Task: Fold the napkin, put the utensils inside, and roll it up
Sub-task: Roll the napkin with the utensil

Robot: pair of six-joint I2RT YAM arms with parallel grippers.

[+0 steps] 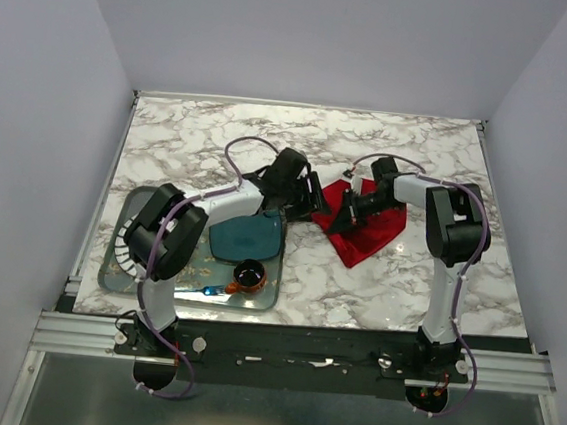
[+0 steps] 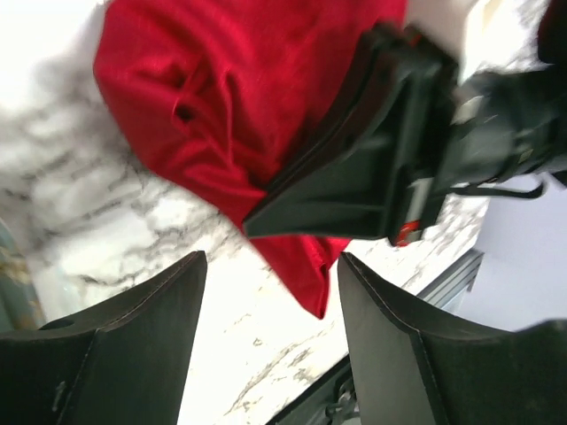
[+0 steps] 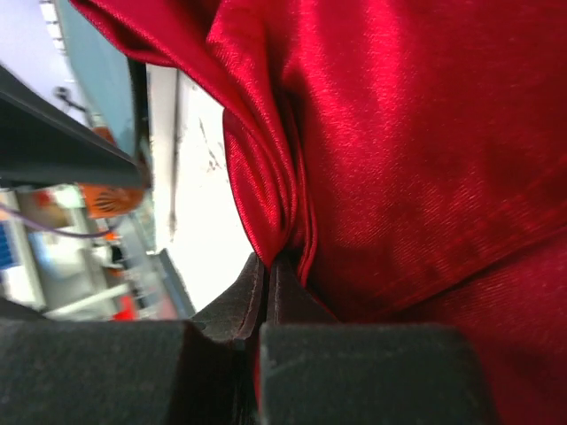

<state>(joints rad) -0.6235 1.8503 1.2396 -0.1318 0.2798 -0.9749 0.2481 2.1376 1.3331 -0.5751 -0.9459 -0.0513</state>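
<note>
Near edge: a metal rail [image 1: 290,349] carrying both arm bases runs along the near edge of the table [image 1: 387,283]. A band of bare marble separates it from the napkin [image 1: 367,236].
Near left: a tray [image 1: 116,279] sits in the near-left corner, beside the left arm. It holds a teal plate [image 1: 246,234], a brown cup [image 1: 249,275], a blue utensil [image 1: 201,288] and a white ribbed plate [image 1: 125,242].
Release: the left gripper [image 2: 270,261] is released. Its two fingers [image 2: 133,345] stand well apart with only marble and a red corner showing between them, and it sits just left of the napkin.
Grasp: the right gripper [image 3: 266,266] is clenched on a raised fold of the napkin, with the cloth pinched tight between its pads.
Task cloth: the napkin lies crumpled on the marble right of centre, with one pointed corner towards the near edge and well inside every table edge. No fork can be made out in any view.
In the way: the two grippers face each other closely over the napkin's left part. The teal plate's right rim lies near the left gripper. The right arm [image 1: 453,224] stands over the napkin's right side and hides part of it.
Open room: bare marble runs to the near right of the napkin and across the far half of the table.
Far bounds: pale walls [image 1: 311,34] close in the left, far and right edges.
</note>
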